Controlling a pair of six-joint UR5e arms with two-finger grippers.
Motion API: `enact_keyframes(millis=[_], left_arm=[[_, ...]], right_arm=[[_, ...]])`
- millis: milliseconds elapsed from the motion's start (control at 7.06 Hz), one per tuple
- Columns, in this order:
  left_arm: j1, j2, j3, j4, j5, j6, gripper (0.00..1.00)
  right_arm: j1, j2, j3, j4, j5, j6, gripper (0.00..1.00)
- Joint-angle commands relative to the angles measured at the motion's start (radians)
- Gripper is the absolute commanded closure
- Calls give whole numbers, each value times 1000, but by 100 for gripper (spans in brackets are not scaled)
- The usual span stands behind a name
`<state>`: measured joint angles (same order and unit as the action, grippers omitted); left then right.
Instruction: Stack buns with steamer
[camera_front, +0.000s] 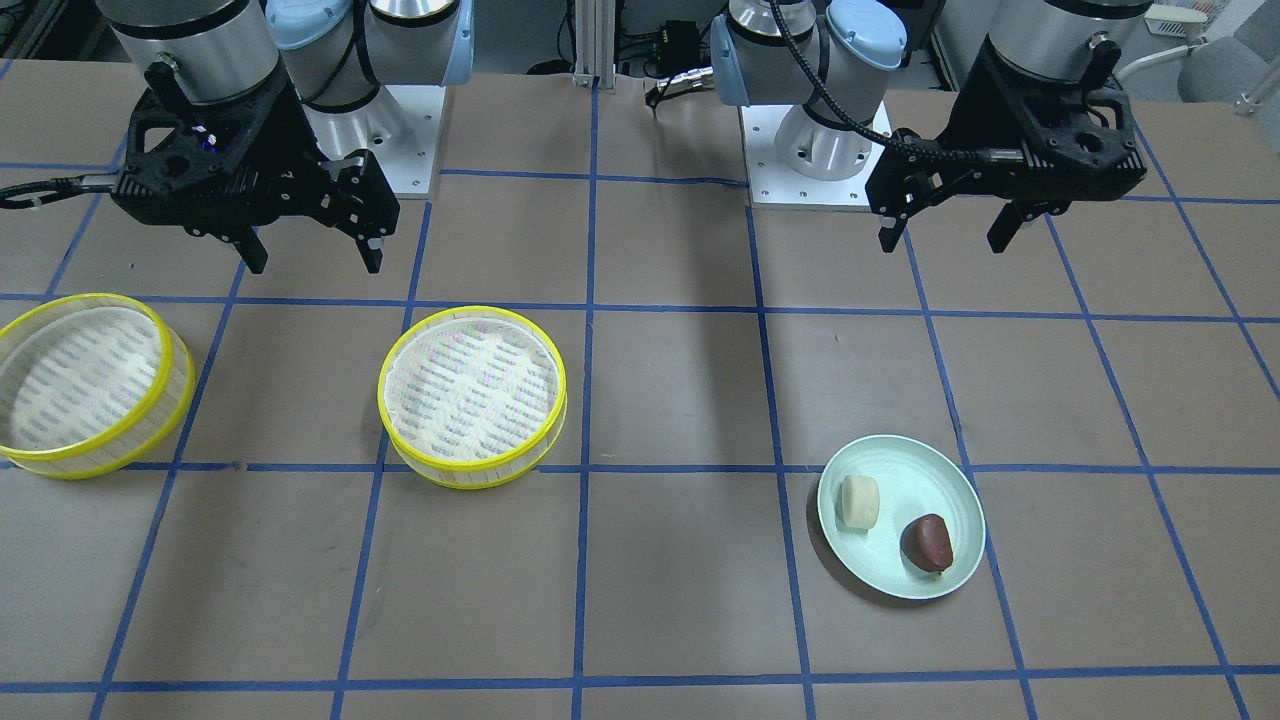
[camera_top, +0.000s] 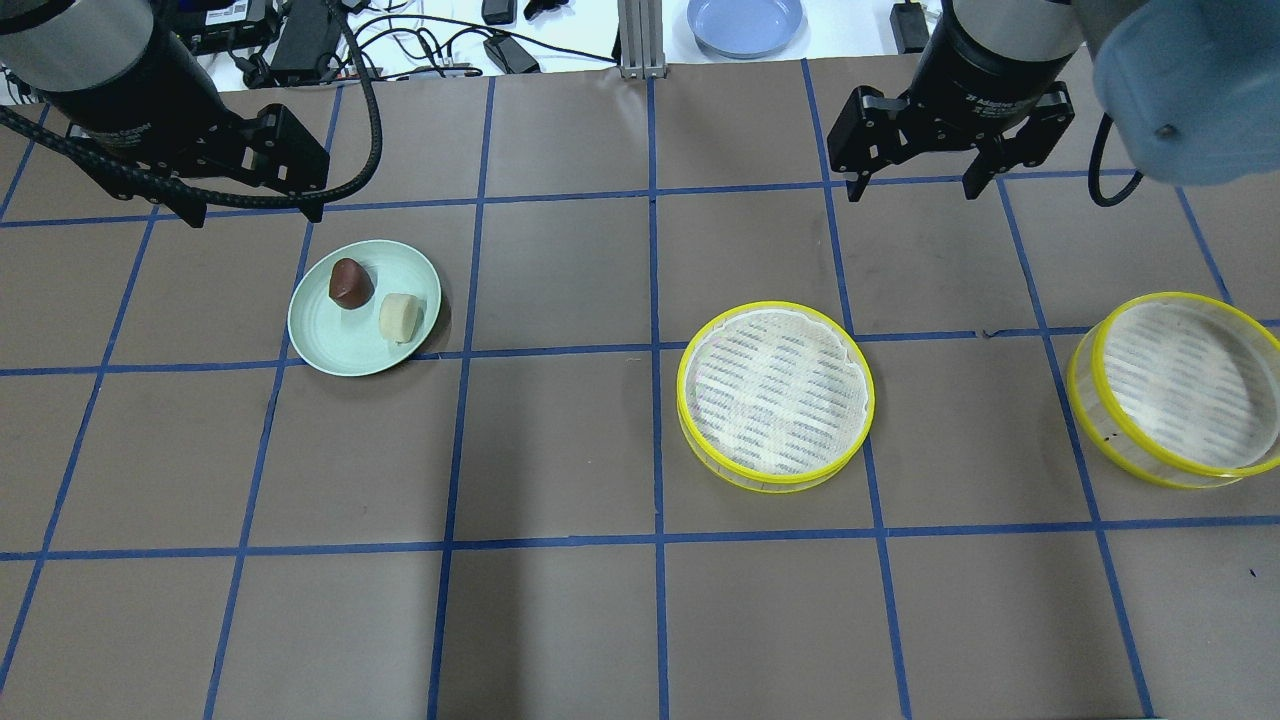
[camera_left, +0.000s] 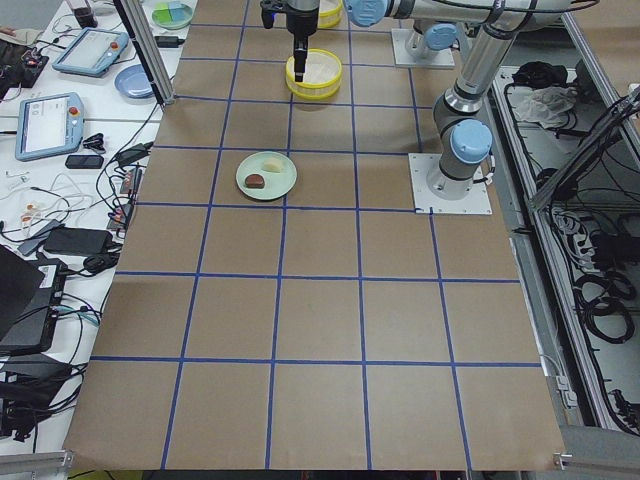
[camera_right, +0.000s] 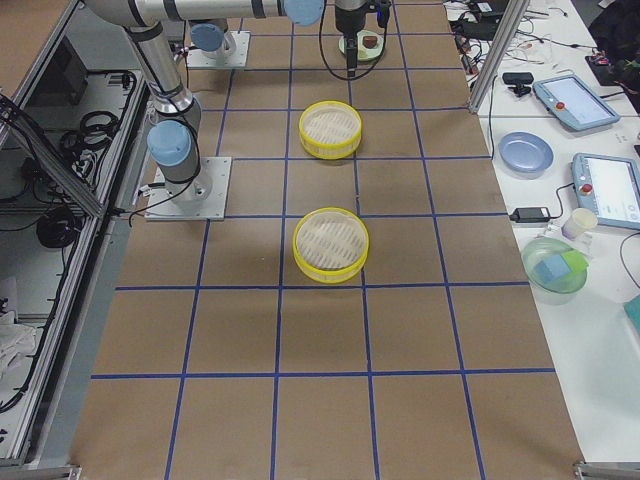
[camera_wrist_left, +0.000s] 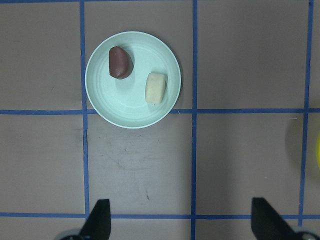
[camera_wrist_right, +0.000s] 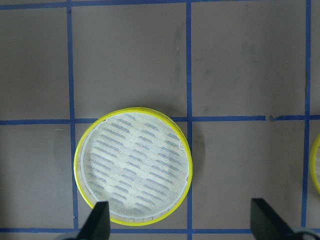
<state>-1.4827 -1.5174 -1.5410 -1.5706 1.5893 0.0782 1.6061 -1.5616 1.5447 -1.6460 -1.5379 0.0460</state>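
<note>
The cream-white bun (camera_top: 398, 316) and the reddish-brown bun (camera_top: 351, 282) lie side by side on a pale green plate (camera_top: 330, 355). They also show in the left wrist view, cream bun (camera_wrist_left: 155, 88) and brown bun (camera_wrist_left: 120, 62). Two yellow-rimmed steamer trays stand empty, one near the middle (camera_top: 775, 392) and one at the far right (camera_top: 1180, 385). My left gripper (camera_top: 255, 217) hangs open and empty above the table, just beyond the plate. My right gripper (camera_top: 913, 190) hangs open and empty beyond the middle steamer (camera_wrist_right: 133, 166).
A blue plate (camera_top: 745, 22), cables and boxes lie past the table's far edge. The two arm bases (camera_front: 820, 150) (camera_front: 390, 140) stand at the robot's side. Tablets and a bowl (camera_right: 553, 268) sit on the side bench.
</note>
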Motion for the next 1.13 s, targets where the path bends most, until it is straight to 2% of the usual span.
enact_keyframes(millis=[0, 283, 425, 708, 850, 992], left_arm=[[-1, 0, -5, 3, 3, 2, 0], [7, -1, -7, 4, 1, 12, 0], [15, 2, -7, 4, -6, 14, 0], [15, -20, -16, 3, 3, 15, 0], [16, -20, -21, 9, 0, 15, 0], [18, -29, -25, 11, -2, 17, 0]], right_arm=[[0, 0, 0, 5, -1, 0, 1], [-26, 0, 2, 26, -31, -11, 1], [-79, 0, 2, 61, -44, -32, 1], [-263, 1, 29, 75, -76, -230, 3], [-375, 12, 76, 57, -71, -388, 2], [-423, 40, 112, 2, -83, -452, 2]])
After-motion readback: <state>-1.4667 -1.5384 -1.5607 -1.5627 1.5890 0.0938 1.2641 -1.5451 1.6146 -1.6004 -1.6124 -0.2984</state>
